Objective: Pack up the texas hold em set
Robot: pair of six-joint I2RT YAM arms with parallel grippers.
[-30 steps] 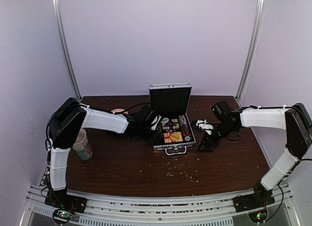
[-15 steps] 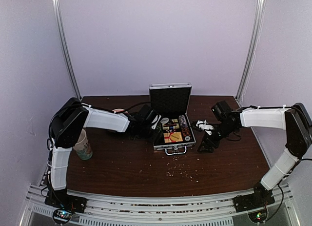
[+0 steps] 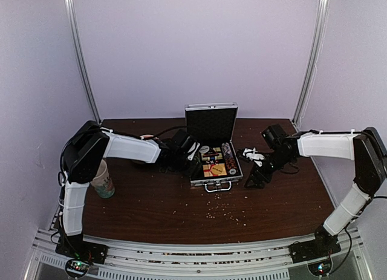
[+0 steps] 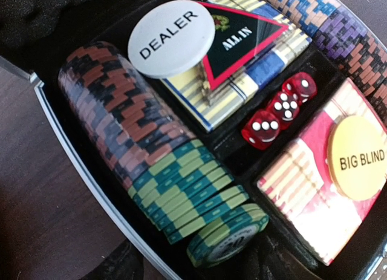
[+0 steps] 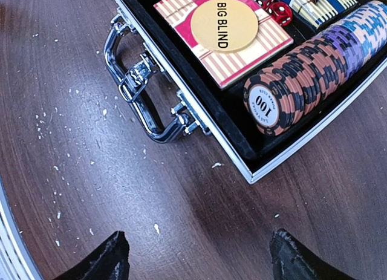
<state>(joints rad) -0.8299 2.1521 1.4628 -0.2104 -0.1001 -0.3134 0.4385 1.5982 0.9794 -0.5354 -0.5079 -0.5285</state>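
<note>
Two pincers flank the aluminium case (image 3: 211, 124), open on the wooden desk (image 3: 157, 201). The right pincer (image 5: 201, 259) is spread and empty, the chrome handle (image 5: 136, 80) just ahead. How far the left pincer (image 3: 192, 163) gapes cannot be told; facing it lie ridged round chips (image 4: 139, 141), a smooth yellow disc (image 4: 358, 158) and red dice (image 4: 279, 107).

The case (image 3: 205, 181) sits mid-table (image 3: 157, 201), its lid (image 3: 210, 124) upright at the rear and its handle (image 5: 136, 89) toward the arms. Inside, the left chip row (image 4: 139, 141) and the right chip row (image 5: 314, 68) line the side walls. Between them, front to back, lie the card box (image 4: 302, 201) with a disc (image 4: 358, 158) on it, three dice (image 4: 278, 110), then a deck (image 4: 242, 80) with a second disc (image 4: 172, 38) on it. The cup (image 3: 103, 180) stands well to the left.
</note>
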